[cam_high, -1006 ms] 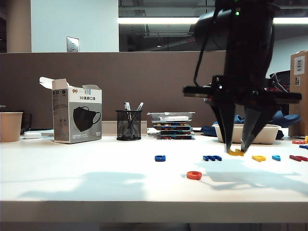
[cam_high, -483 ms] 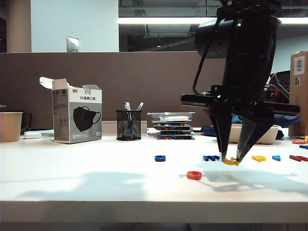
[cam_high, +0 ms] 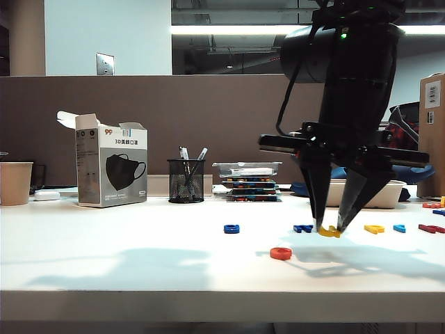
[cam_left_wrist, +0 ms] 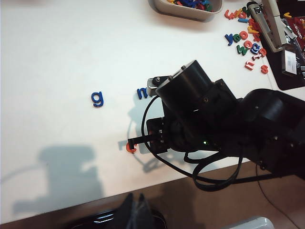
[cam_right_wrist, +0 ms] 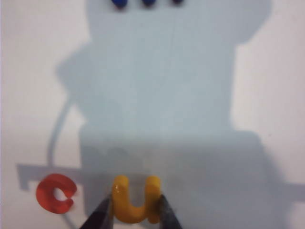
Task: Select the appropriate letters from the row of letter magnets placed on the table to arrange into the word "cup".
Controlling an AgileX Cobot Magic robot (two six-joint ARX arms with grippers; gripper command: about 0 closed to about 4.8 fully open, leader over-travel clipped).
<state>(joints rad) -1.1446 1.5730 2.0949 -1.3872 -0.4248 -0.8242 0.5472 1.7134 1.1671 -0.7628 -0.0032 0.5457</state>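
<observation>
Placement of the second letter is in hand. Outside camera: my right hand (cam_high: 329, 229) pinches the yellow "u" (cam_high: 329, 232) just above the counter (cam_high: 139, 271), the red-orange "c" (cam_high: 281, 253) near its left. Left wrist camera: my left hand's shut fingertips show at the bottom edge. Right wrist camera: "u" clamped beside "c"; next, set down, release.

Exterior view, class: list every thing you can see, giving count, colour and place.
Table: one, white, across the foreground.
Letter c: one, red-orange, nearest the front.
Letter u: one, yellow, held right of the c.
Other row letters: blue, dark blue, yellow, light blue, red.
Mask box: one, grey-white, back left.
Pen holder: one, black mesh, back centre.
Paper cup: one, tan, far left.
Right tool: black, shut on the u.
Left tool: not in view.
</observation>
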